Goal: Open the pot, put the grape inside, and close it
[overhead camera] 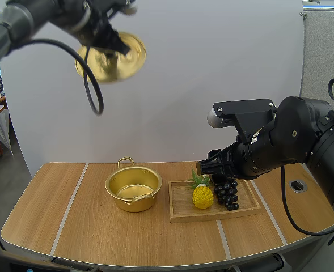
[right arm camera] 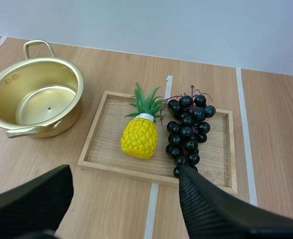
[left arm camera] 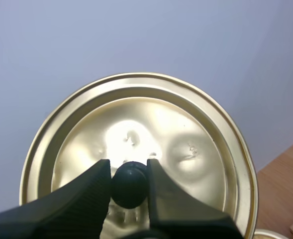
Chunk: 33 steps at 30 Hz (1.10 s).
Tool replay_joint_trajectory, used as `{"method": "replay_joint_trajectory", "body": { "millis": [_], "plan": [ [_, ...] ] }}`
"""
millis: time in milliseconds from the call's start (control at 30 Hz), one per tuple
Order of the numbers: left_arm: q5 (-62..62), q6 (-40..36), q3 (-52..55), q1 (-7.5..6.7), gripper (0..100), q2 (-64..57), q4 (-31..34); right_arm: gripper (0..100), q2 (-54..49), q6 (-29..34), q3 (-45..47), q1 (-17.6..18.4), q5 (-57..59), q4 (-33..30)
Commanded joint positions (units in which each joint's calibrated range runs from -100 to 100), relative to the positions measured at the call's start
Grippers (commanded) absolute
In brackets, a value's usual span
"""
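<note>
The wooden table [overhead camera: 98, 238] carries the open pot [overhead camera: 133, 190] and a tray [overhead camera: 181, 212]. The right gripper [right arm camera: 125, 174] hangs spread just above the tray, the grapes [right arm camera: 187, 130] under one finger and the pineapple [right arm camera: 139, 138] between the two. Closing from here could catch the pineapple or pinch a few loose berries. The left gripper [left arm camera: 129, 181], raised high, pinches the lid [left arm camera: 186, 124] by its knob [left arm camera: 129, 185], which might slip.

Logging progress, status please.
Left gripper shut on lid, held high. Right gripper open over tray holding grapes. Pot open, empty. Pineapple beside grapes.
</note>
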Motion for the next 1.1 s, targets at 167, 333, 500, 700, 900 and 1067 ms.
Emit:
{"method": "replay_joint_trajectory", "body": {
  "millis": [167, 333, 500, 700, 900, 1067],
  "plan": [
    [-8.14, -1.01, -8.01, -0.20, 0, -2.45, 0.90, 100, -0.27, 0.11, -0.47, -0.26, -1.74, -0.09],
    [-17.65, -1.01, -8.10, -0.20, 0, -4.38, 0.90, 100, -0.27, 0.20, -0.47, -0.26, -4.16, -1.16],
    [-22.34, -1.01, -8.10, -0.20, 0, -5.45, 0.90, 100, -0.15, 4.57, -0.47, -0.26, -7.01, -6.36],
    [-23.71, -1.01, -8.10, -0.20, 0, -6.09, 0.90, 100, 6.01, 6.82, -0.47, -0.26, -8.99, -10.00],
    [-23.71, -1.01, -8.10, -0.20, 0, -6.09, 0.90, 100, 14.99, 7.87, -0.47, -0.26, -14.40, -10.00],
    [-23.71, -1.01, -8.10, -0.20, 0, -6.09, 0.90, 100, 20.53, 7.98, -0.47, -0.82, -19.32, -10.00]
  ]
}}
